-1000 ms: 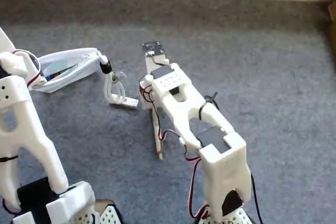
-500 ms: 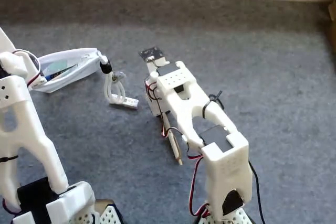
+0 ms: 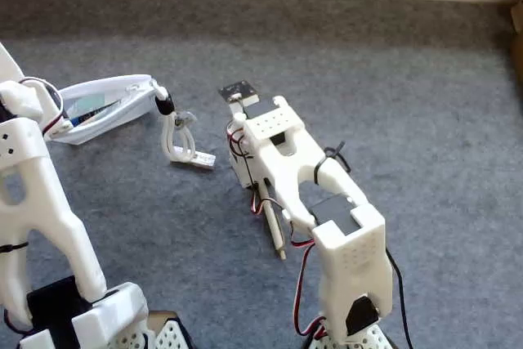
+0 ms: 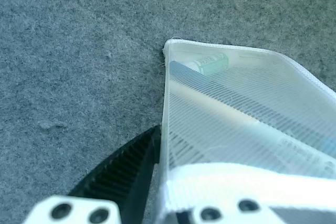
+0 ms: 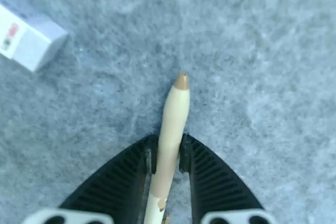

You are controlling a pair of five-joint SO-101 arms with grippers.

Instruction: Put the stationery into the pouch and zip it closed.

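Note:
A translucent white pouch (image 3: 102, 106) lies at the left of the grey carpet, its black zip pull (image 3: 163, 105) pointing to the middle. My left gripper (image 4: 160, 148) is shut on the pouch's (image 4: 241, 108) edge; a green item and a pen show through its striped side. My right gripper (image 5: 168, 148) is shut on a cream pencil (image 5: 173, 114), tip just above the carpet. In the high view the pencil (image 3: 273, 230) sticks out from under the right arm (image 3: 286, 161). A small white eraser (image 3: 204, 158) lies on the carpet between pouch and right arm, and also appears as the eraser (image 5: 26, 40) beyond the pencil tip.
A white cord loop (image 3: 176, 143) hangs from the zip pull and lies beside the eraser. A small dark square camera board is mounted on the right gripper. Open grey carpet stretches to the right and far side.
The right arm has swung the pencil: its free end moved right and slightly toward the arm bases. The arm itself shifted a little right. The left arm and pouch have not moved.

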